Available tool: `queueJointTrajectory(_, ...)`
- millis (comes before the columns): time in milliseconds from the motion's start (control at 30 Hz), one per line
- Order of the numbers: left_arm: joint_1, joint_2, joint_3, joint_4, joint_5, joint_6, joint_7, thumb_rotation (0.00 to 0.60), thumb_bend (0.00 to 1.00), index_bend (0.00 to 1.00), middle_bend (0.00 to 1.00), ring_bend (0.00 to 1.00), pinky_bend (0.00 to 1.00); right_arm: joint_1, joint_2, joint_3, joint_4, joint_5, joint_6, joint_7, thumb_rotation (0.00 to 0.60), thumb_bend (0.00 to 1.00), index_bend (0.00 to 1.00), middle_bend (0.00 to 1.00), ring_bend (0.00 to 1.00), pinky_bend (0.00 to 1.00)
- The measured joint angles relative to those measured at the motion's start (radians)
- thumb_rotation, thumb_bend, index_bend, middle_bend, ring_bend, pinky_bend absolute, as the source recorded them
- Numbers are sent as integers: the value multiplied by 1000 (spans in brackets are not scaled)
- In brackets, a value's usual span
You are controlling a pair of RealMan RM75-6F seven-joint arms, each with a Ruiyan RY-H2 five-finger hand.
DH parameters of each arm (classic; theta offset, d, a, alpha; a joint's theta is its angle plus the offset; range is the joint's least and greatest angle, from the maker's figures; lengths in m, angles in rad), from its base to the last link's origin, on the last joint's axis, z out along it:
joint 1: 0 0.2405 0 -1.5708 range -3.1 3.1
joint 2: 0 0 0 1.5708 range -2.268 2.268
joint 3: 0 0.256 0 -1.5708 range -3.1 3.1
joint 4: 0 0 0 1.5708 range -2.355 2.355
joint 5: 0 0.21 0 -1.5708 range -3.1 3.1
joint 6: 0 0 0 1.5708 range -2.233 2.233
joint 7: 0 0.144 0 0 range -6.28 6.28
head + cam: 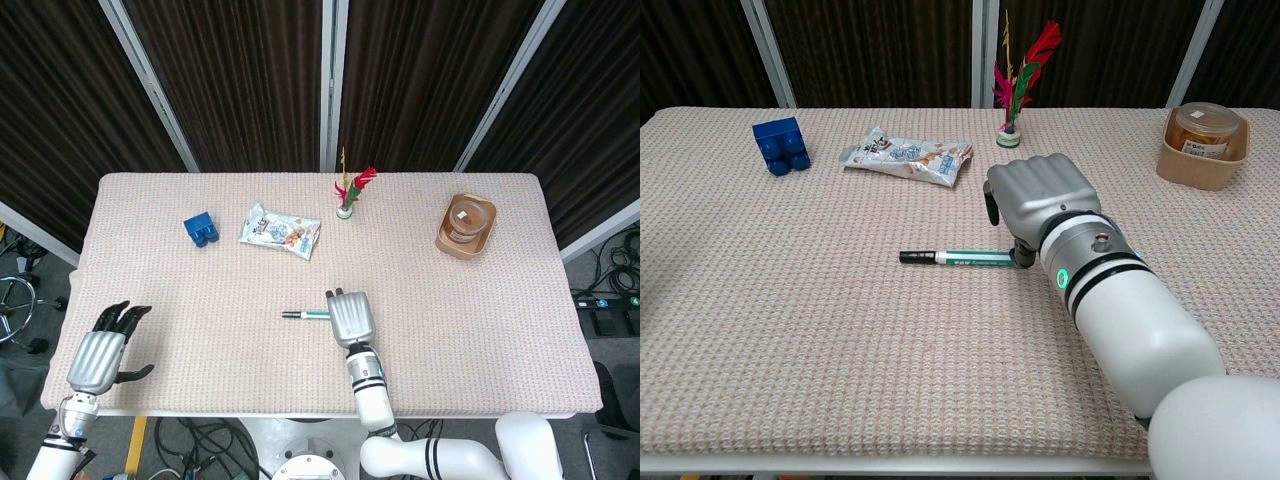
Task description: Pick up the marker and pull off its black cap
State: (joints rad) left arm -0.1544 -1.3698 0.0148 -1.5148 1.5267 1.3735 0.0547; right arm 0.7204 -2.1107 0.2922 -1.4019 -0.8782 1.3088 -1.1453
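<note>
Two hands are in view, and neither has lifted anything yet. At far left, the left hand (pixel 97 358) hangs off the table's near-left corner with its dark fingers apart and nothing in them. On the table (pixel 500 320), going rightward, lie one blue block (pixel 201 229), one snack packet (pixel 279 231) and, nearer the front edge, one marker (pixel 303 314). The marker lies flat, its black cap (pixel 912 257) pointing left and fitted to the green-and-white barrel. The right hand (pixel 1040 205) sits over the barrel's right end, fingers curled downward. A fingertip appears to touch the barrel in the chest view, but the fingers have not closed on it.

Progress, as judged: the reach is complete; grasp, lift and cap removal all remain. The left hand is well apart from the cap and would have to travel in to pull it.

Further right stand one feathered shuttlecock (pixel 349 191) and one tan container (pixel 467 225) near the far-right corner.
</note>
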Motion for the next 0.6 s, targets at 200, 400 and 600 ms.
queueJointTrajectory(200, -4, 2, 3, 0, -1, -8, -3, 600, 30, 144, 155, 60, 112, 7, -25, -9, 41, 10, 1, 4, 600, 173, 434, 449, 661, 809)
queueJointTrajectory(400, -4, -2, 4, 2, -8, -14, -2, 600, 30, 144, 155, 60, 114, 18, -38, -12, 69, 5, -7, 10, 600, 175, 438, 449, 661, 809)
queueJointTrajectory(600, -7, -1, 0, -12, -25, -24, 15, 600, 30, 144, 155, 60, 116, 33, -65, -5, 115, 16, -21, 5, 600, 191, 444, 449, 661, 809)
